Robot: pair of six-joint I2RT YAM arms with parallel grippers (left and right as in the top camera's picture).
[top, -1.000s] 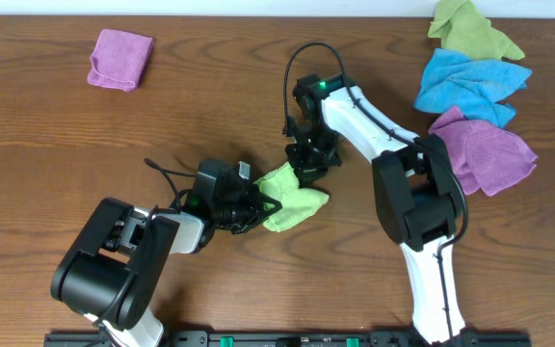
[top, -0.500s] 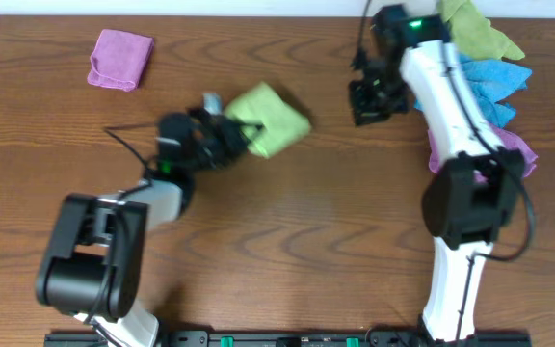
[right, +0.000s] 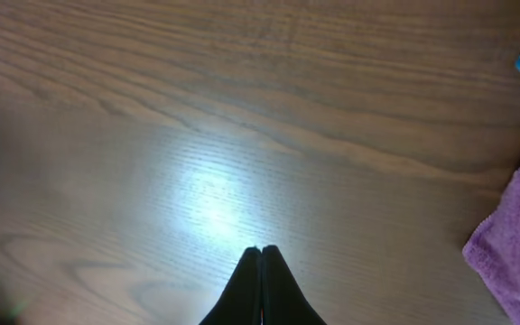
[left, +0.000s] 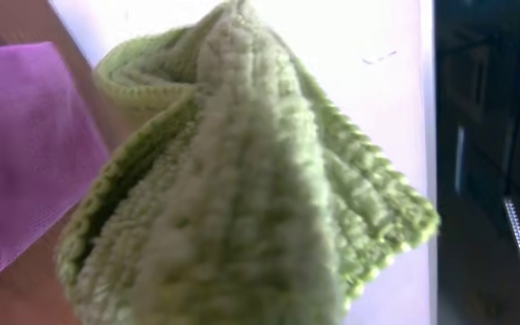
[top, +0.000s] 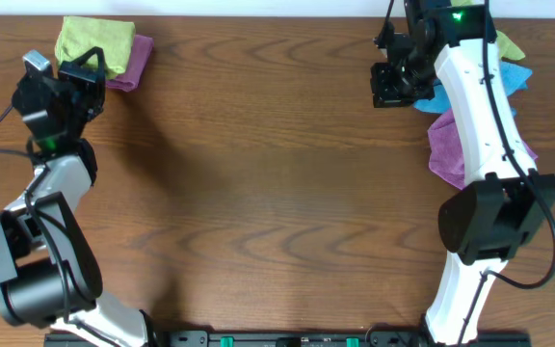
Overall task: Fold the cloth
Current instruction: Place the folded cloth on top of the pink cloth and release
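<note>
A folded green cloth (top: 90,44) hangs in the air at the far left above a folded purple cloth (top: 133,60). My left gripper (top: 77,72) is at its near edge and shut on it. In the left wrist view the green cloth (left: 242,199) fills the frame and hides the fingers, with the purple cloth (left: 25,153) at the left. My right gripper (top: 393,85) is at the far right, above bare table. In the right wrist view its fingers (right: 261,251) are shut and empty.
A pile of unfolded cloths lies at the far right: green (top: 504,43), blue (top: 518,75) and purple (top: 446,145). The purple one shows at the right edge of the right wrist view (right: 513,244). The table's far edge meets a white wall.
My left gripper has carried the green cloth from the table's middle to the far left, above the purple cloth. My right gripper has moved away to the far right.
</note>
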